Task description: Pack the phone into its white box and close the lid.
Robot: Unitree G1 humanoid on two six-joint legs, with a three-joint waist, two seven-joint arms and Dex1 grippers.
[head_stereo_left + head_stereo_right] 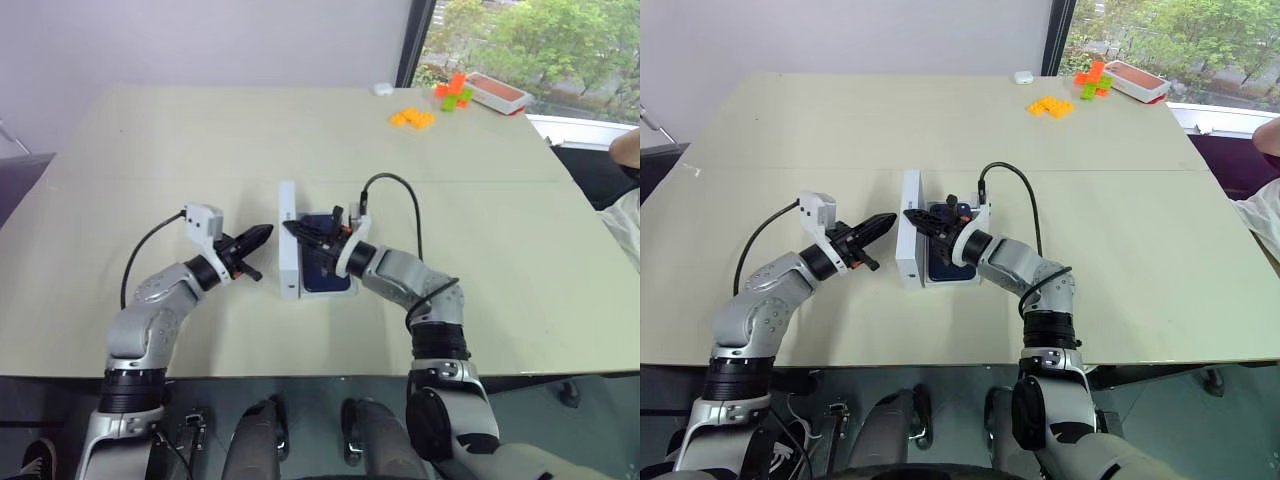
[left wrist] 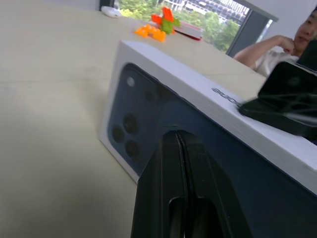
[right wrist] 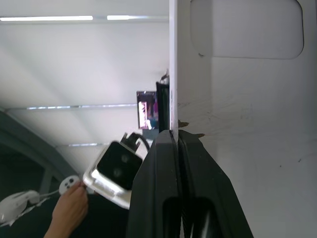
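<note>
While the lid is stood on edge on the table, printed face toward the left gripper, tip-over is judged the main risk. It is pinched along its upper edge by the right gripper, jaws closed on the wall. A slip there would drop it onto the phone, seen lying in the white box just beside the lid's base. The left gripper is closed on nothing, its tip just short of the printed face; whether contact is made cannot be told. A push from it could skid the lid sideways. Misalignment on lowering would leave the lid cocked on the tray.
</note>
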